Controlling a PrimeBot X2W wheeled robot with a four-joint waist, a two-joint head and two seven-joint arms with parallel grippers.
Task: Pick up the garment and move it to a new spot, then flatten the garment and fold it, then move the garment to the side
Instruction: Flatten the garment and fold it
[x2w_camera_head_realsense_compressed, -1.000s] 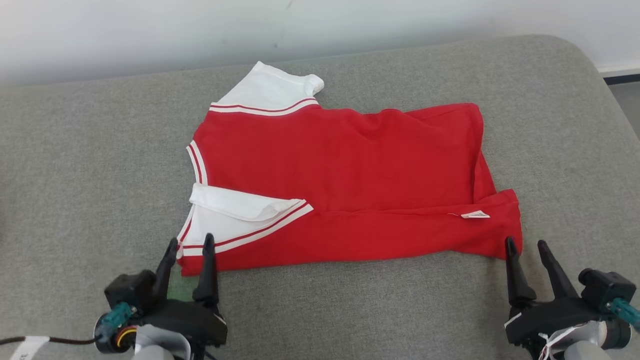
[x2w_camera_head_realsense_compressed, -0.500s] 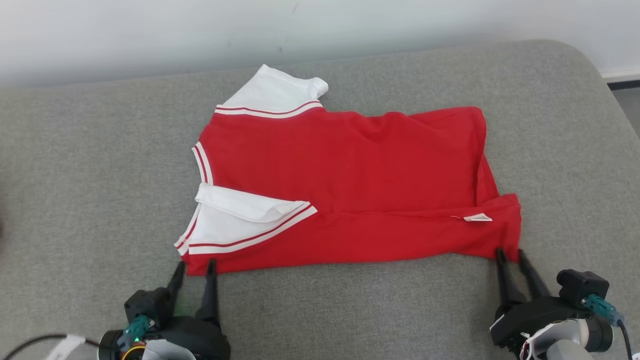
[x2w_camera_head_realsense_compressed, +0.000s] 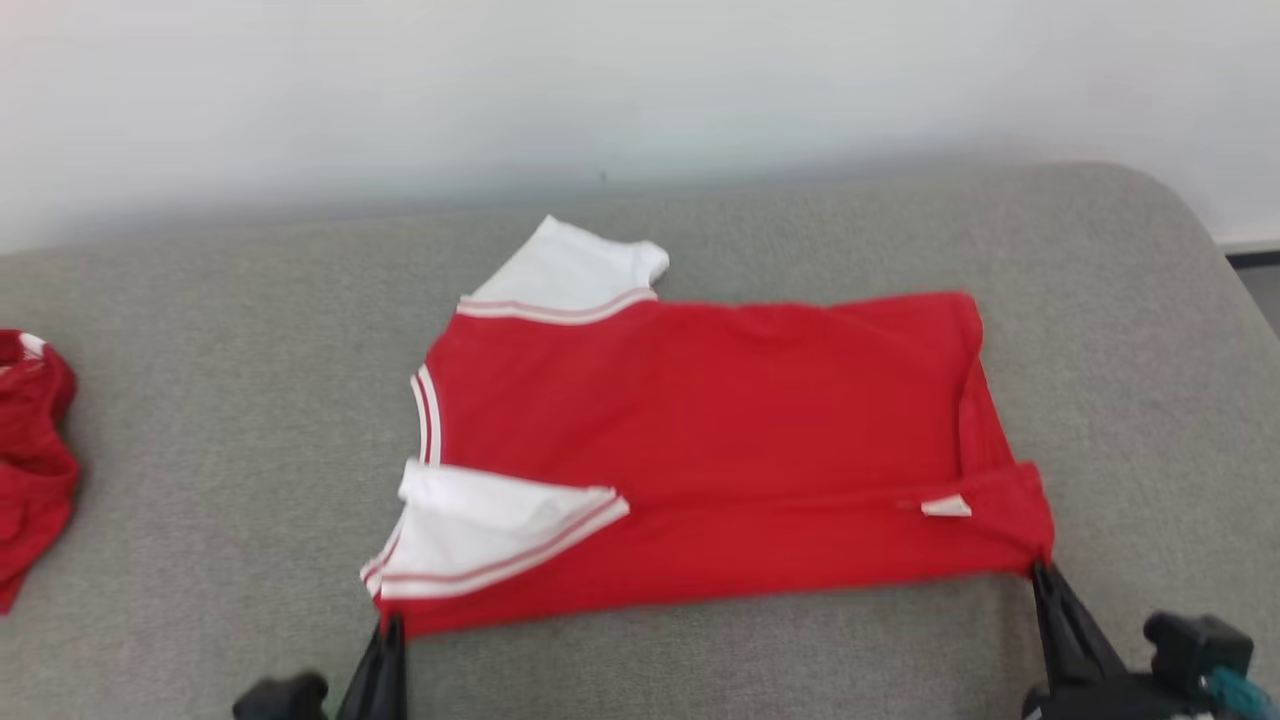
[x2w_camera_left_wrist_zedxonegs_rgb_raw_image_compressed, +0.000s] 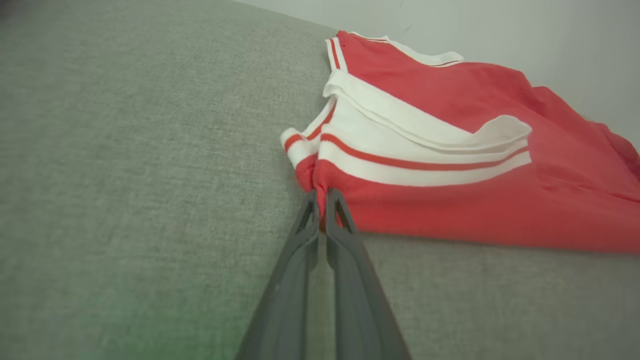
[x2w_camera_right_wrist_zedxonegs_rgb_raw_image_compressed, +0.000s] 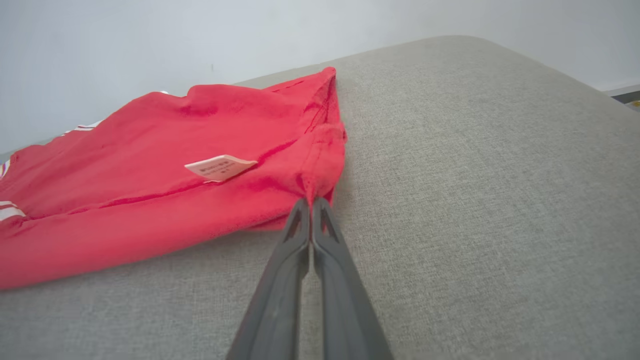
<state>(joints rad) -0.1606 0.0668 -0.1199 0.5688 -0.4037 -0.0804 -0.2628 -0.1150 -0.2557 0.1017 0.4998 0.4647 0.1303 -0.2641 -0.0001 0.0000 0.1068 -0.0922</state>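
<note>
The red T-shirt (x2w_camera_head_realsense_compressed: 700, 430) lies spread at the centre of the grey cushion (x2w_camera_head_realsense_compressed: 200, 420), with its near long edge and one white sleeve (x2w_camera_head_realsense_compressed: 480, 530) turned in. Left gripper (x2w_camera_left_wrist_zedxonegs_rgb_raw_image_compressed: 322, 197): jaws pinched tight on the near shoulder-end corner. Right gripper (x2w_camera_right_wrist_zedxonegs_rgb_raw_image_compressed: 311, 202): jaws pinched tight on the near hem corner, close to the care label (x2w_camera_right_wrist_zedxonegs_rgb_raw_image_compressed: 220, 167). Assessment: relocation and flattening appear complete; folding is partly done; further folding and the transfer to the side remain

A grey fabric-covered cushion (x2w_camera_head_realsense_compressed: 200, 400) carries the red shirt (x2w_camera_head_realsense_compressed: 700, 420) (white sleeves, striped trim), spread flat with its near edge folded over; well to the left of the shirt lies a crumpled red garment (x2w_camera_head_realsense_compressed: 30, 450), and grey fabric shows on every side of the shirt
</note>
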